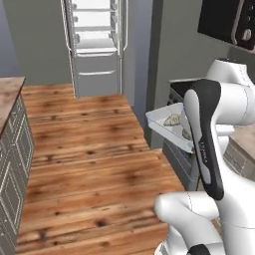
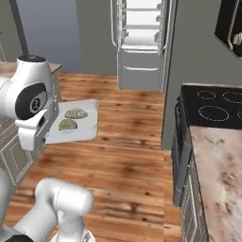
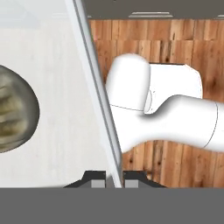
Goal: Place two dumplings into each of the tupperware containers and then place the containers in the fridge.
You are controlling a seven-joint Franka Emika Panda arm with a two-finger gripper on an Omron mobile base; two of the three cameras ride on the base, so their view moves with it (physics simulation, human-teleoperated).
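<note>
Pinched between the two dark fingertips of the gripper (image 3: pixel 113 178) is the rim of a tupperware container (image 2: pixel 90 120) — clamped tight, carried in the air above the wooden floor (image 1: pixel 89 149) with two dumplings (image 2: pixel 75 113) lying in it. Judging by that, the carry to the fridge (image 1: pixel 97 45) is in hand. It stands open across the room — the next move calls for driving closer while keeping the tray level.

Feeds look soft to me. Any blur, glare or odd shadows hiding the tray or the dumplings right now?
Left base view: slightly soft, even light, no glare; the arm covers part of the tupperware container. Right base view: both dumplings read clearly, flat lighting. Hand view: very close, the dumpling looks smeared, and the claw is shut on the container's rim.
</note>
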